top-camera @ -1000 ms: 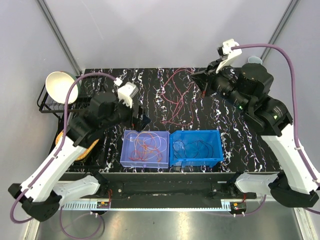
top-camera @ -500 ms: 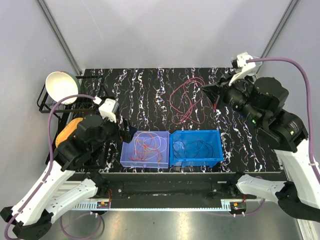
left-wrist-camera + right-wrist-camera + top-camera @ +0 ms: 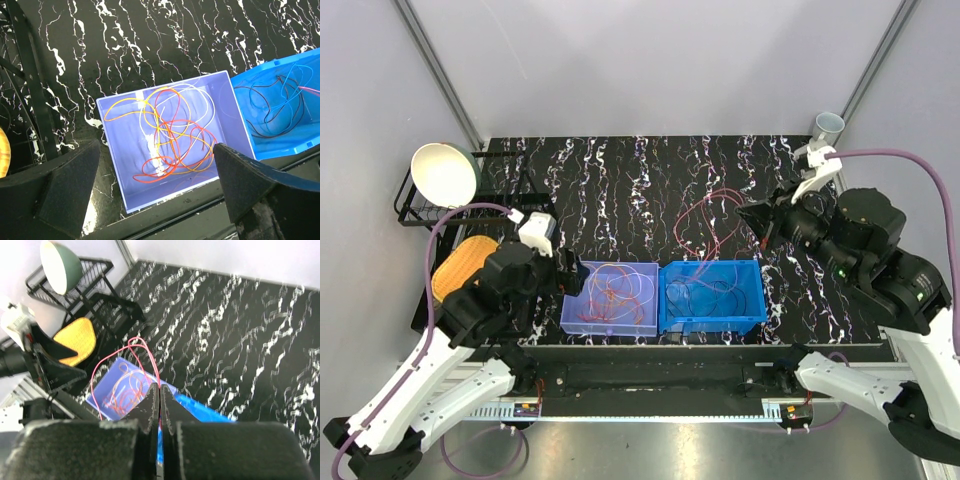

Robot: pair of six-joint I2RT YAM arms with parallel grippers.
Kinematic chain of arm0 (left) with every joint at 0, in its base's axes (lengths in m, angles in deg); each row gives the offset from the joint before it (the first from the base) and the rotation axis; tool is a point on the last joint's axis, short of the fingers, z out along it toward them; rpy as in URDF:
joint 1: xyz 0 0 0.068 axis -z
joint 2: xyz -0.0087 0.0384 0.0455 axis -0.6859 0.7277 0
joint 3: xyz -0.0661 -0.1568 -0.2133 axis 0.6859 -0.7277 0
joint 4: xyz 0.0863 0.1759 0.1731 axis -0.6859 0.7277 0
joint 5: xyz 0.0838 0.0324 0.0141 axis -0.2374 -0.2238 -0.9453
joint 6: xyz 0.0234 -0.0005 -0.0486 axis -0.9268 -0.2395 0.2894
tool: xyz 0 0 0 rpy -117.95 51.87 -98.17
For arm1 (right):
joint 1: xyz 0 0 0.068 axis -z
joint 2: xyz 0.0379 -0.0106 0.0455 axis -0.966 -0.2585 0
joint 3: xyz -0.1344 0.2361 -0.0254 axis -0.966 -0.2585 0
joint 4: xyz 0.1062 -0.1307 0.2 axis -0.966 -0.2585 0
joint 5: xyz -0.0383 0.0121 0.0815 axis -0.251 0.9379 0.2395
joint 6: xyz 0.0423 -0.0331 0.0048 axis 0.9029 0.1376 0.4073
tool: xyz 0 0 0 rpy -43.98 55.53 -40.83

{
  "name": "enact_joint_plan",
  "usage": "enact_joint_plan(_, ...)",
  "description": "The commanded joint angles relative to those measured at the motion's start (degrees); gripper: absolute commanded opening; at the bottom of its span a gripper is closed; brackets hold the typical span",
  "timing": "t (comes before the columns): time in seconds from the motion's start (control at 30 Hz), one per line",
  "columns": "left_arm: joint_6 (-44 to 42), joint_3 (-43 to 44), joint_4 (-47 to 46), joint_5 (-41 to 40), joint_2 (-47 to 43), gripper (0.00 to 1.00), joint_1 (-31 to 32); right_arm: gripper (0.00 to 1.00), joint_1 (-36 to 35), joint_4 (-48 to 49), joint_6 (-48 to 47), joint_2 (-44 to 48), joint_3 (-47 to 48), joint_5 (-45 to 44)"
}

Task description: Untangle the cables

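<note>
A thin red cable (image 3: 704, 214) hangs in loops from my right gripper (image 3: 752, 213), which is shut on it above the table, right of the loops. Its lower end trails into the blue bin (image 3: 712, 322), where black, blue and red cables (image 3: 278, 102) lie. In the right wrist view the cable (image 3: 136, 343) rises from between the closed fingertips of the right gripper (image 3: 160, 388). My left gripper (image 3: 157, 200) stands wide open above the back left corner of the purple bin (image 3: 114, 165), holding nothing. Orange, red, yellow and white cables (image 3: 167, 137) lie tangled in that bin.
A white bowl (image 3: 443, 172) rests on a black wire rack (image 3: 412, 212) at the far left, with a yellow round object (image 3: 460, 262) below it. A pale cup (image 3: 828, 125) stands at the back right corner. Both bins sit side by side at the table's near edge.
My right gripper has moved right and toward the near side, pulling the red cable off the table's middle toward the blue bin. The left arm has drawn back to the purple bin's left edge.
</note>
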Motion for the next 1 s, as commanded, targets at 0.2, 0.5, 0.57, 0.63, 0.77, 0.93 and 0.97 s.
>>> enact_joint_plan(0.2,0.69,-0.28,-1.83,-2.69,-1.16,0.99,0.12,0.0,0.24,-2.21,4.98,4.32,-9.12,-2.78)
enact_joint_plan(0.5,0.6,-0.54,-1.83,-3.48,-1.6,0.99,0.12,0.0,0.24,-2.74,8.84,5.47,-17.13,-5.58)
enact_joint_plan(0.57,0.6,-0.54,-1.74,-3.49,-1.78,0.99,0.12,0.0,0.15,-3.0,9.81,5.55,-18.88,-6.38)
enact_joint_plan(0.63,0.6,-0.54,-1.83,-3.57,-1.95,0.99,0.12,0.0,0.24,-3.09,10.43,5.55,-20.12,-6.73)
enact_joint_plan(0.77,0.6,-0.72,-1.83,-3.4,-1.78,0.99,0.12,0.0,0.24,-3.18,12.44,5.38,-23.45,-7.17)
enact_joint_plan(0.93,0.6,-0.63,-1.83,-3.4,-1.95,0.99,0.12,0.0,0.24,-3.44,13.86,4.76,-25.92,-10.85)
enact_joint_plan(0.97,0.69,-0.72,-1.83,-3.4,-2.04,0.99,0.21,0.0,0.24,-3.71,14.12,4.41,-26.45,-11.47)
